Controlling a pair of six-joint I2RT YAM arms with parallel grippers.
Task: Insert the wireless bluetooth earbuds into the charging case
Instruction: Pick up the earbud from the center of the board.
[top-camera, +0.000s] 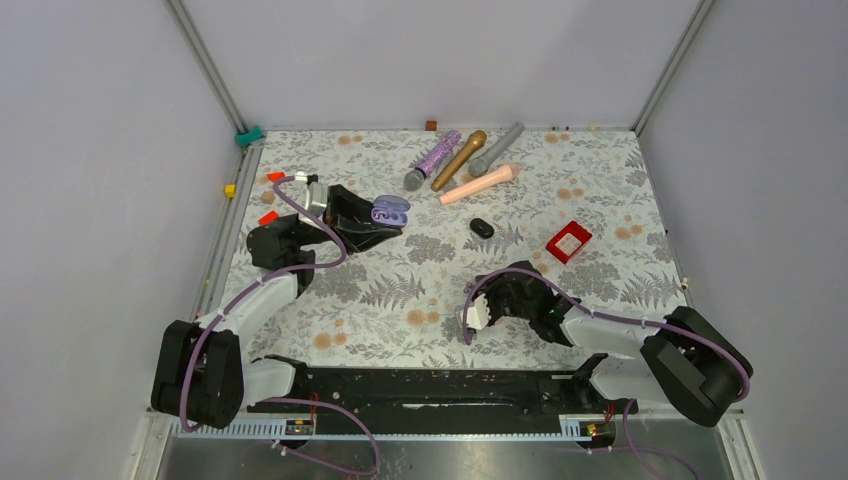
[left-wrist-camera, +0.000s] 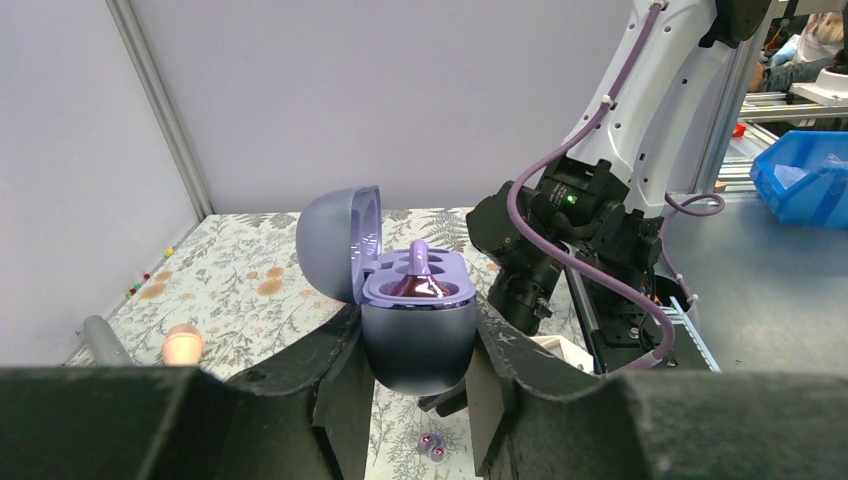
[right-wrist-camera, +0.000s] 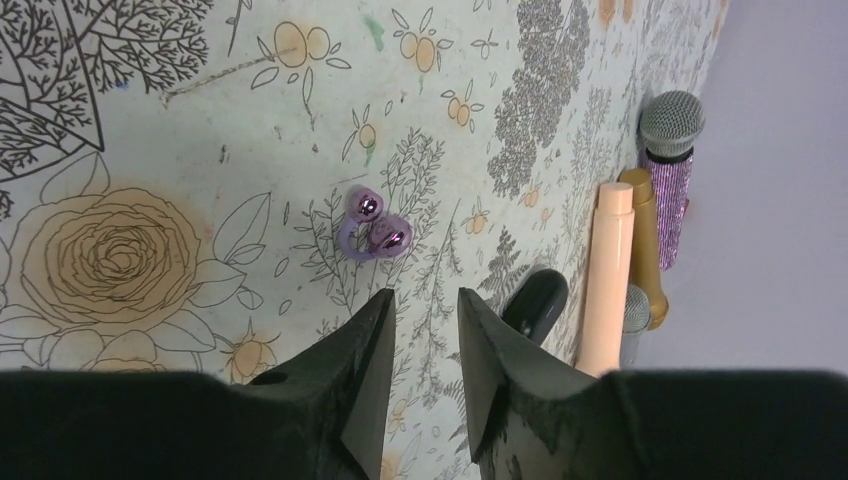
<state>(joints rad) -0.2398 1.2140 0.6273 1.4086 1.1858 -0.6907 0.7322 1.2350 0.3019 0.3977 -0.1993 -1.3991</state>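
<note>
Floral counter (top-camera: 400, 290), grey walls on three sides, open cloth all round bud. Purple earbud lies on counter, its long axis slanting across right wrist view, just ahead of right jaws: parted, nothing between. Black case (right-wrist-camera: 535, 300) and microphones (right-wrist-camera: 610, 270) lie to one side. Charging case (left-wrist-camera: 415, 330) upright, lid swung open, clenched in left jaws above counter.

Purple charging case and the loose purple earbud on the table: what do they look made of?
Purple charging case: probably moulded plastic, satin finish, soft even sheen. Loose purple earbud: hard glossy plastic, sharp highlights; its pale loop may be softer rubber.
</note>
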